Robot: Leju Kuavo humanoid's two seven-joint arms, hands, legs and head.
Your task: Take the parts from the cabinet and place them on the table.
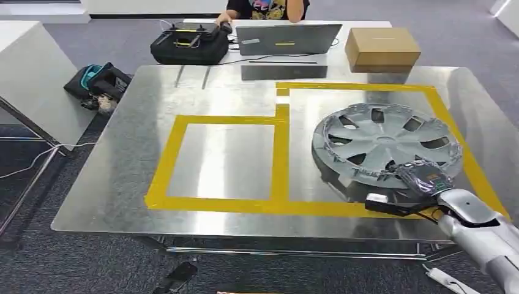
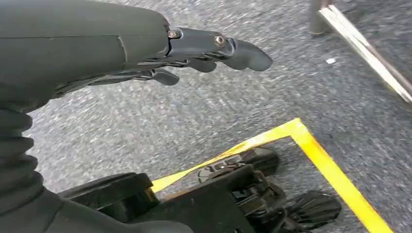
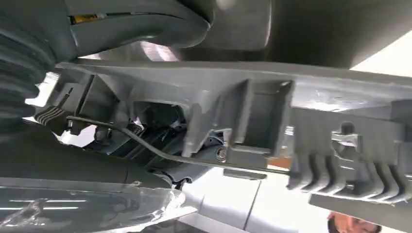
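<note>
Gripping the near rim of the silver wheel cover, right hand reached in from the metal table's near right corner, part lying inside the yellow tape outline toward the right edge. Hung over grey carpet, left hand, fingers loosely extended, grasping nothing.

A grey plastic wheel cover with spoke-shaped openings lies face down on the metal surface, inside the right-hand rectangle of yellow tape. Its near rim seems slightly raised, though that is unclear.
</note>
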